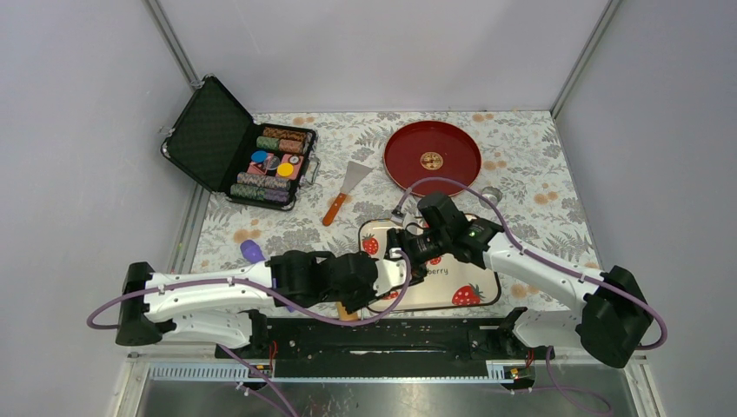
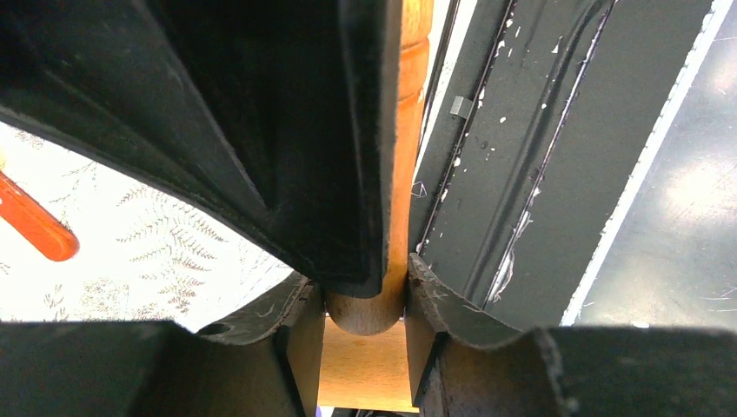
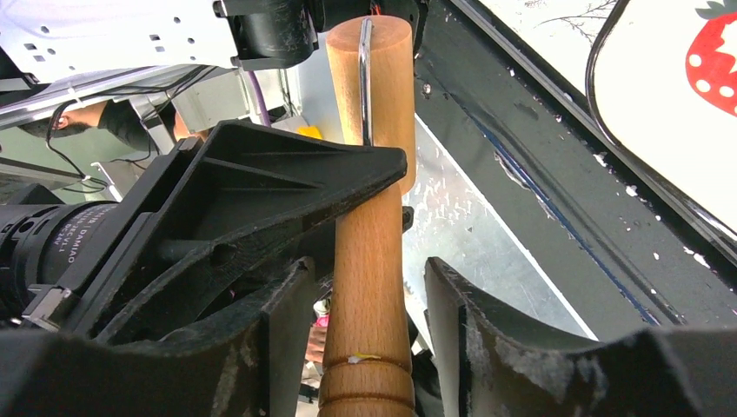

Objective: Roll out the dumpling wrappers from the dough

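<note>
Right fingers (image 3: 487, 347), half-spread astride the pin (image 3: 369, 287) that the left fingers (image 2: 452, 304) clamp, should close squarely on its handle before rolling; dough is hidden, perhaps under the arms on the tray (image 1: 483, 271).

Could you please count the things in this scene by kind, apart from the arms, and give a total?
Hand tools: 2 (rolling pin, scraper)
Plates and trays: 2 (red plate, strawberry tray)
Poker chip case: 1
Unclear small things: 2 (purple lump, grey object)
Total: 7
</note>
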